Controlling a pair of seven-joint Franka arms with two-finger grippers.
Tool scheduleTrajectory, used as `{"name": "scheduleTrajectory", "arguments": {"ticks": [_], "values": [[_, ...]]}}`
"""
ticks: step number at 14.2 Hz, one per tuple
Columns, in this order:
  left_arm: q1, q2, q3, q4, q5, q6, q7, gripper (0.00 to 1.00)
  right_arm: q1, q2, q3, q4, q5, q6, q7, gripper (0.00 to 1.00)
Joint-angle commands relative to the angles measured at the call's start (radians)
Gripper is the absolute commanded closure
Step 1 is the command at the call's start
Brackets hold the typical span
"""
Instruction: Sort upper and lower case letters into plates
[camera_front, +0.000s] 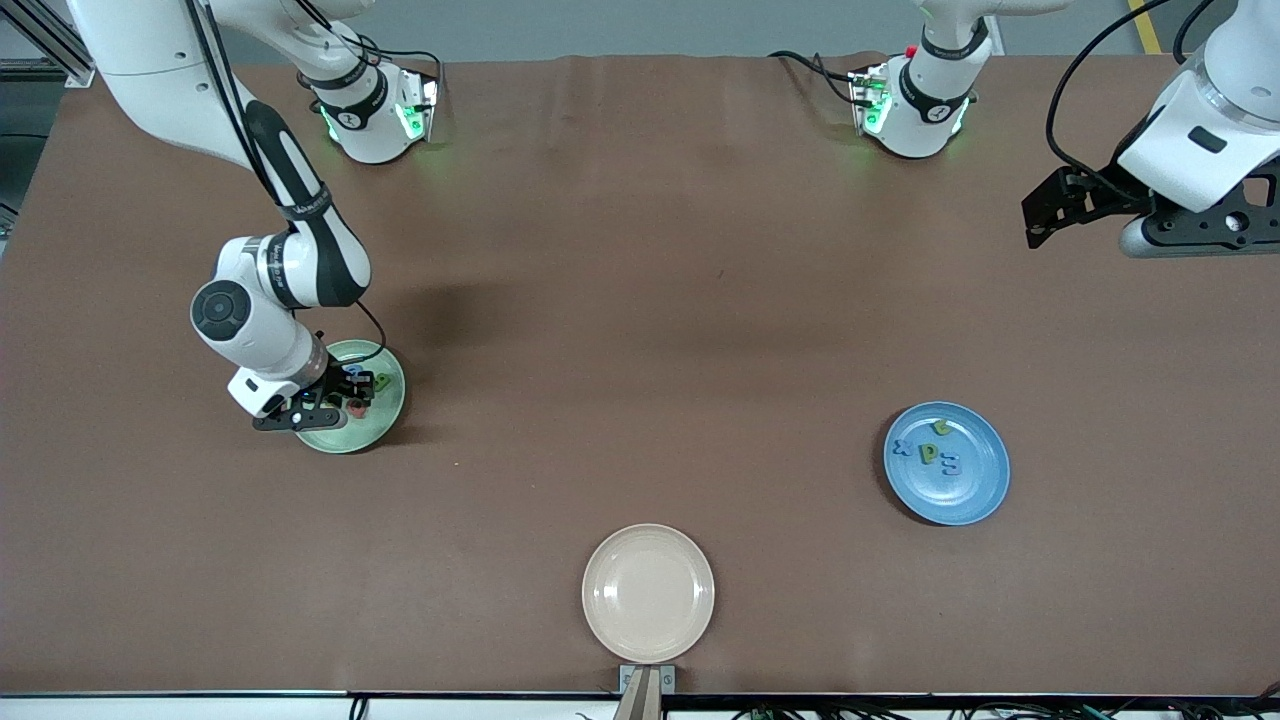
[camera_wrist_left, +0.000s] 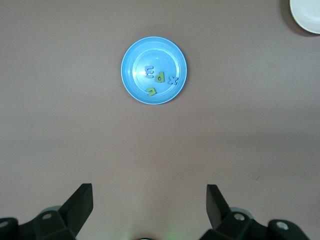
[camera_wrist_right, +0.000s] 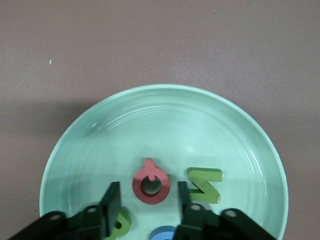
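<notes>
Covering the whole tabletop (camera_front: 640, 300), a brown mat carries three plates. The right tool (camera_wrist_right: 149, 197) straddles the red letter (camera_wrist_right: 150, 183) in the green plate (camera_wrist_right: 165, 120), fingers parted, not gripping. The left tool (camera_wrist_left: 150, 205) waits wide over bare mat near the blue plate (camera_wrist_left: 137, 87).

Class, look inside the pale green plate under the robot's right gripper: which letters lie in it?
In the pale green plate lie a pinkish-red Q, now between the open fingers of the right gripper, and a green N. Another green letter and a blue one are partly covered by the gripper, so unreadable.
</notes>
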Motion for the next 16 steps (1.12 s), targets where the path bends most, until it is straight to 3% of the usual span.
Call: {"name": "scheduleTrajectory", "arguments": {"ticks": [1,5,9,13,16], "values": [[-0.001,0.001,0.000,0.004,-0.013,-0.002,-0.002,0.00,-0.010,-0.024,0.011,0.038,0.003,-0.077,0.006,0.00],[0.001,-0.001,-0.003,0.006,-0.013,-0.004,0.000,0.00,-0.010,-0.060,0.008,0.142,-0.005,-0.311,0.035,0.00],[-0.001,0.001,-0.005,0.003,-0.013,-0.001,-0.003,0.00,-0.062,-0.123,-0.009,0.271,-0.012,-0.555,-0.081,0.00],[0.002,-0.007,-0.003,0.004,-0.013,-0.004,-0.006,0.00,-0.143,-0.135,-0.011,0.528,-0.019,-0.866,-0.148,0.00],[0.004,-0.007,-0.003,0.004,-0.012,-0.008,0.004,0.00,-0.156,-0.135,-0.009,0.689,-0.043,-1.025,-0.138,0.00]]}}
